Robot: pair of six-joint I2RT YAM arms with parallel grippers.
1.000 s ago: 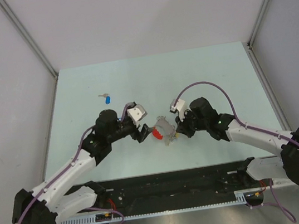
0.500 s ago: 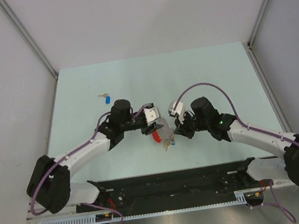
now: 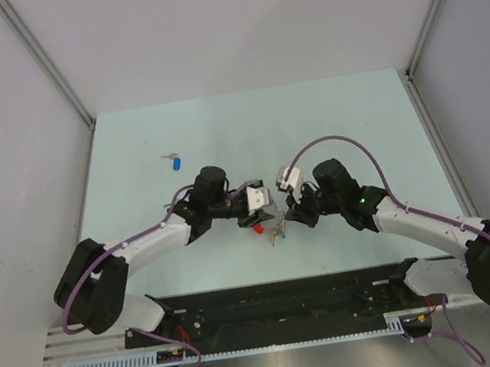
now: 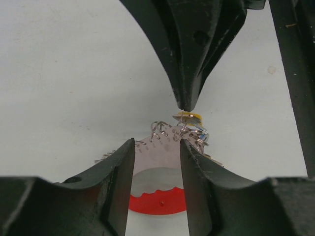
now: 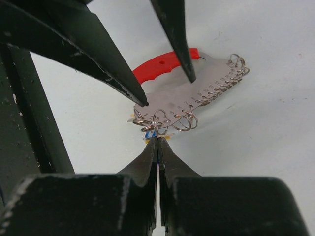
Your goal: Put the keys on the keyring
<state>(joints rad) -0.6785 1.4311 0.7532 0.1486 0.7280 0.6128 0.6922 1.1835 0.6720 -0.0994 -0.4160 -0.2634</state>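
The pale green flat table (image 3: 338,123) carries a small silver key with a blue plastic tag (image 3: 175,161) toward its far left corner, well apart from the rest. Held up over the middle of the table is a large keyring of red plastic arc and silvery metal links (image 3: 258,225). A bunch of small keys with yellow and blue tags (image 3: 276,233) is by it on the side toward the near edge.

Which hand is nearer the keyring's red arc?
Left. The left hand is open, straddling the keyring right beside its red arc; the right hand is shut at the opposite edge, by the small rings.
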